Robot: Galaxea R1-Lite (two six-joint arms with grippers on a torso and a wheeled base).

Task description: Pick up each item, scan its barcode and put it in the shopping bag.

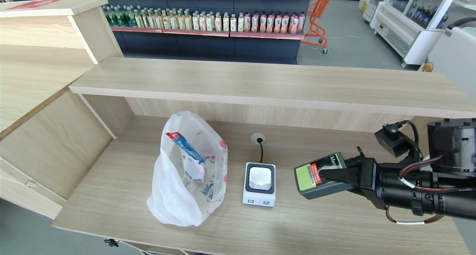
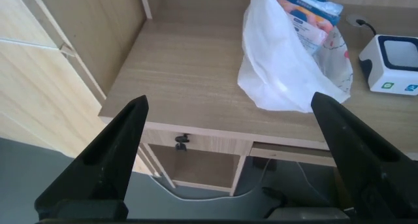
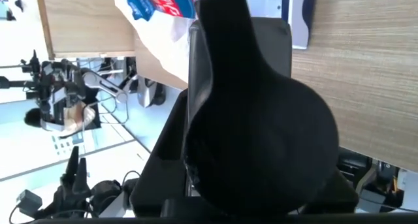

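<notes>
- Grey box (image 1: 306, 177) with a green and red label is up in the air, clear of the tabletop (image 1: 334, 225), just to the right of the barcode scanner (image 1: 259, 183). It's held on its side with the label end pointing at the scanner.
- Right tool (image 1: 327, 178) is clamped on the box, one finger across the top face and the arm coming in level from the right. My guess is that the sideways hold is there so a printed face can be swung over the scanner window.
- The scanner sits flat with its glass facing up, and its cable runs back to a grommet hole (image 1: 257, 138). The box hasn't reached the glass, so I'd say the scan isn't done yet.
- Just left of the scanner is the white plastic shopping bag (image 1: 171, 195), standing with its mouth open. A blue, white and red packet (image 1: 187, 154) is already inside, poking up.
- Left tool (image 2: 230, 101) hangs off the tabletop's near left corner, fingers spread wide with nothing in them. It looks parked out of the way, though close enough to steady the bag if that floppy mouth folds shut.
</notes>
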